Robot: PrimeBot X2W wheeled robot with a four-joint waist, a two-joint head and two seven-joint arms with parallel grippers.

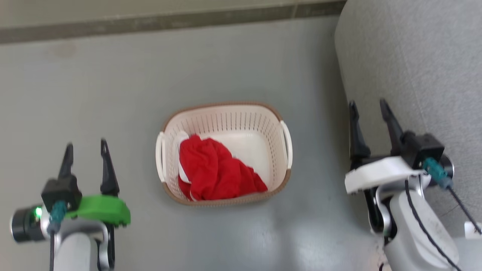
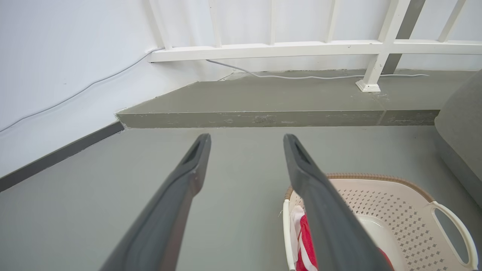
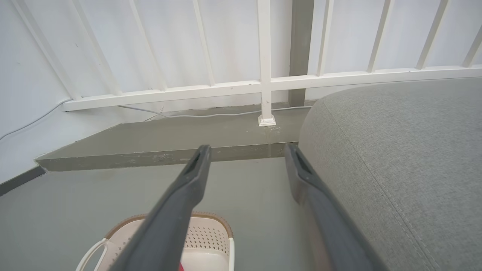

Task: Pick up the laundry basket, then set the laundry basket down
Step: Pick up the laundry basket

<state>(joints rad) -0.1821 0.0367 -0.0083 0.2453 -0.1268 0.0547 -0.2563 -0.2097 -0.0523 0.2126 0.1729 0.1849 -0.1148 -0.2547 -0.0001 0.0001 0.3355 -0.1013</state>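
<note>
The laundry basket stands on the grey floor in the middle of the head view, cream-white and perforated, with a brown rim and a white handle on each short side. A red cloth lies inside it. My left gripper hovers open at the lower left, well clear of the basket. Open too, my right gripper is off to the basket's right, beside the sofa. In the left wrist view the basket sits at the lower right past my open gripper. The right wrist view has the basket at the bottom, below my open gripper.
A grey fabric sofa fills the right side, close to my right arm. A raised concrete step runs along the far edge of the floor, with a white railing and a cable behind it. A white wall is at the left.
</note>
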